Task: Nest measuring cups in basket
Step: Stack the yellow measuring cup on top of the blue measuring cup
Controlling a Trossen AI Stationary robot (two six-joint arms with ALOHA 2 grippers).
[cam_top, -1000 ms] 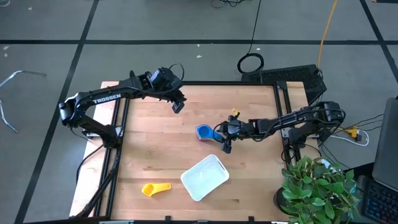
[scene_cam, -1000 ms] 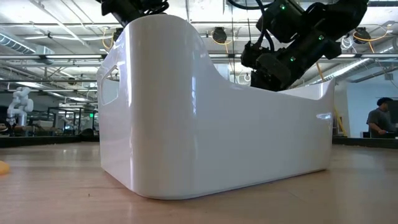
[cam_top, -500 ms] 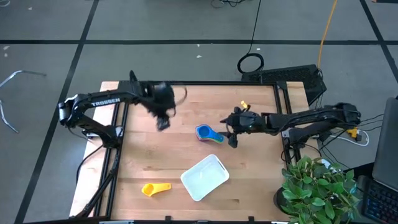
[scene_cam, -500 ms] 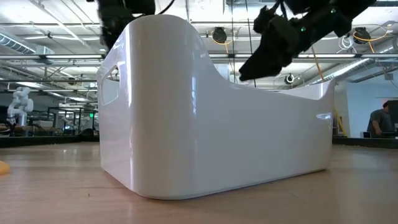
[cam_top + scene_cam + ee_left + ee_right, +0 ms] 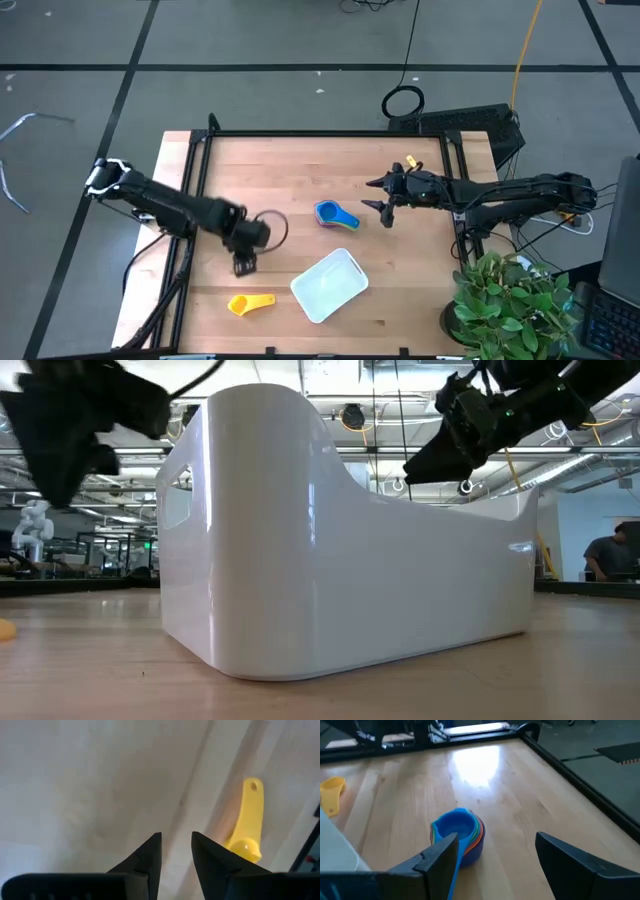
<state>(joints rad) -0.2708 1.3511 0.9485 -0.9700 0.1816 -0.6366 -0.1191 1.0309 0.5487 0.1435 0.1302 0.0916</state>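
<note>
While the left tool (image 5: 243, 264) hangs low over the pale wooden table (image 5: 300, 170) with its two dark fingers close together and gripping nothing, the yellow plastic measuring cup (image 5: 249, 303) lies on the table just beyond it, toward the near edge. From the left wrist view the cup's (image 5: 246, 825) flat handle runs roughly along the tool's pointing direction, bowl end nearest the fingers, and sits off to one side of the fingertips, not between them. This arm is plainly the nearer one, so the pick probably falls to it, after a small sideways shift and a wider opening.

Beside the cup stands the shallow white rectangular plastic basket (image 5: 326, 285), apart from it and apparently with nothing inside. The nested stack of coloured plastic cups, blue on top (image 5: 333, 214), rests mid-table outside the basket. The right tool (image 5: 384, 201) hovers just beside that stack, fingers spread wide and unladen.
</note>
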